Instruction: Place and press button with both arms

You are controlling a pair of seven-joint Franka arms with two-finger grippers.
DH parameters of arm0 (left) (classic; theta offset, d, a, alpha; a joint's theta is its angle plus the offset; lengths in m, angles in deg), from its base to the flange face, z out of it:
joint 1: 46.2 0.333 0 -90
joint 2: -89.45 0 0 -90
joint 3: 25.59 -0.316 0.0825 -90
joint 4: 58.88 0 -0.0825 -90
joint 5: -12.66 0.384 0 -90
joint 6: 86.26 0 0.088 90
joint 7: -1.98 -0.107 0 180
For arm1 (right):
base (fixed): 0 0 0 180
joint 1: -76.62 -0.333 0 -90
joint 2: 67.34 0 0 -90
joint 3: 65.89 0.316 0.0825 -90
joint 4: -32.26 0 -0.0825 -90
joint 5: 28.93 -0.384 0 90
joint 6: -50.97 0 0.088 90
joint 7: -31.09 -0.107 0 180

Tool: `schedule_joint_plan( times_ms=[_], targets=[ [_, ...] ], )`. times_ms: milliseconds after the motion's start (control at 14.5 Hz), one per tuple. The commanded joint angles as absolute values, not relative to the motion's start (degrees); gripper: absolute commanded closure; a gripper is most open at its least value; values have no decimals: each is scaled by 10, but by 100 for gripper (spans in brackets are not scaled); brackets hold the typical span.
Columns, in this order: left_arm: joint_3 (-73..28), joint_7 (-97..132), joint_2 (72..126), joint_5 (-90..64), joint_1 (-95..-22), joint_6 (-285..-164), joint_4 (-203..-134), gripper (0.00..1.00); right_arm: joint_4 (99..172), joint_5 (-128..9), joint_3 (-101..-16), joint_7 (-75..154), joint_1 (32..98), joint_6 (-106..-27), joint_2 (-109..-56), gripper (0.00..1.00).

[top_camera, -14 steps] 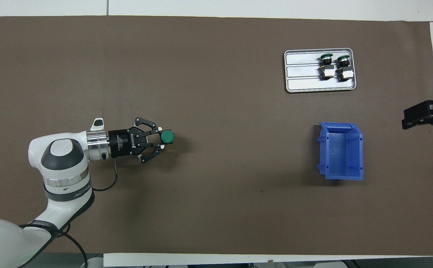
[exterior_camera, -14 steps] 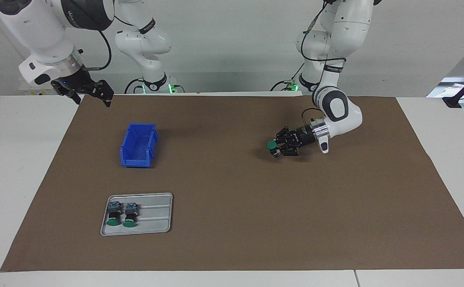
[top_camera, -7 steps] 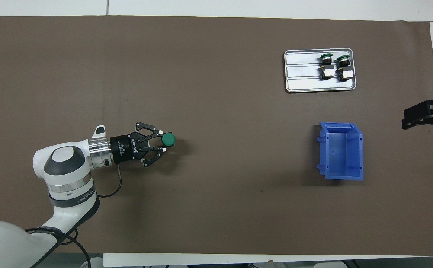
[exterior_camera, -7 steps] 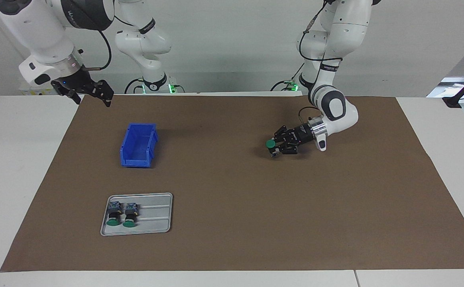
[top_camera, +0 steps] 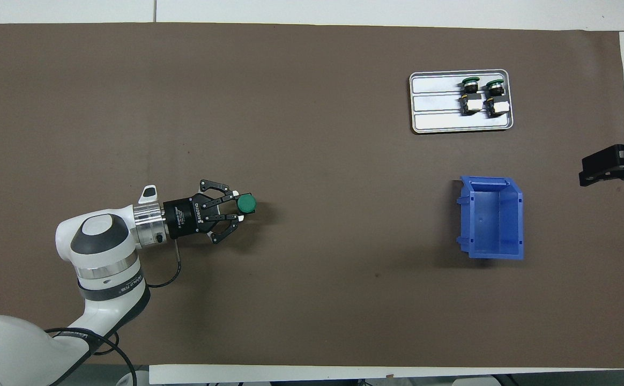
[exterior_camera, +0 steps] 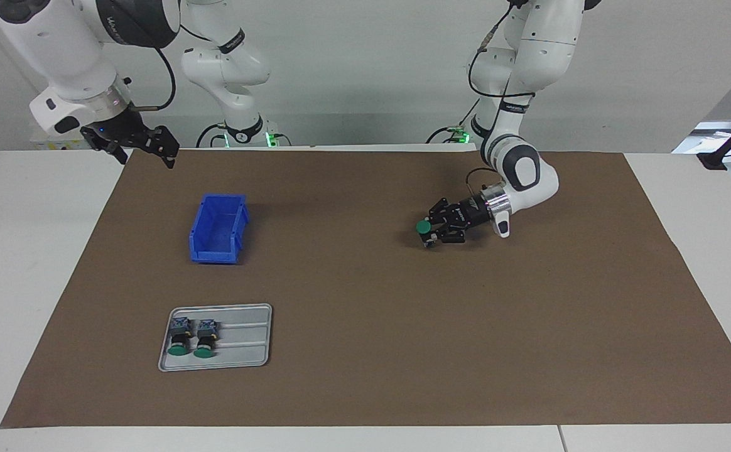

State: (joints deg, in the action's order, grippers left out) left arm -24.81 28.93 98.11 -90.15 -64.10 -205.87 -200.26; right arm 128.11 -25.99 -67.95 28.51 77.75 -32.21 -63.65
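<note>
While your left gripper (exterior_camera: 429,235) holds the green-capped push-button switch (exterior_camera: 425,226) low over the brown paper mat (exterior_camera: 365,351), toward the left arm's end of the bench (exterior_camera: 26,282), you should watch the release: the fingers are closed on the switch's body with the cap facing up, and if it is let go tilted or above the mat it would likely tip onto its side, leaving nothing to press. A press landing off-centre could also topple it. Your left arm reaches in nearly level, wrist low and the gripper angled slightly downward. Your right gripper (exterior_camera: 146,143) waits with its fingers spread open, up over the mat's corner near the blue plastic bin (exterior_camera: 218,229). Two more switches (exterior_camera: 192,336) lie in the grey metal tray (exterior_camera: 246,342).
</note>
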Motion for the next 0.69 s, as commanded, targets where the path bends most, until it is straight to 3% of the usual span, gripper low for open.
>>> schedule_joint_plan(
  times_ms=[0,276,622],
  targets=[
    [-252,271,978,-919,-649,-2057,-2017,90,1291,-255,-679,298,779,-325,-627,1],
    [-252,270,981,-921,-648,-2059,-2017,87,1291,-255,-679,298,779,-325,-627,1],
    [-252,269,980,-921,-644,-2060,-2018,74,1291,-255,-679,298,779,-325,-627,1]
  ],
)
